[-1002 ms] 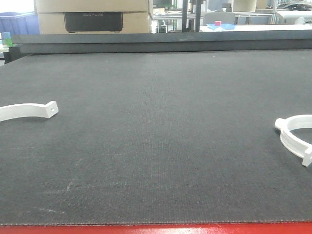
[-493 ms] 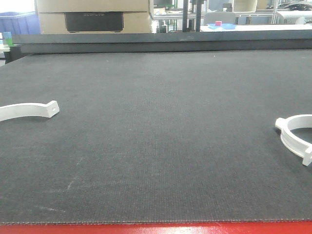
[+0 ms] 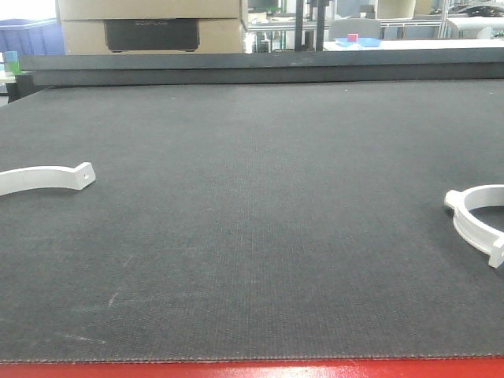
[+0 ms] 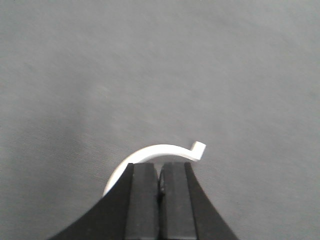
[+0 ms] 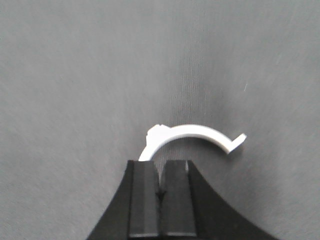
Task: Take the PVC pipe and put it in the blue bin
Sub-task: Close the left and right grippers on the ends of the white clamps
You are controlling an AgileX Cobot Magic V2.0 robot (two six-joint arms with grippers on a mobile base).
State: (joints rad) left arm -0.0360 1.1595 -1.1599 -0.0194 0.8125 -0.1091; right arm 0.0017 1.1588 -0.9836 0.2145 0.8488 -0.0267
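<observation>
On the dark mat [image 3: 252, 236] lies a PVC clamp [image 3: 43, 177], boxes [image 3: 150, 9] behind

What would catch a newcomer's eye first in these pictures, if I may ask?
Two white curved PVC pieces stand out against the dark mat: the left PVC piece at the left edge, the right PVC piece at the right edge. In the wrist views, the left gripper and right gripper hover with jaws together, each near a white arc.
</observation>
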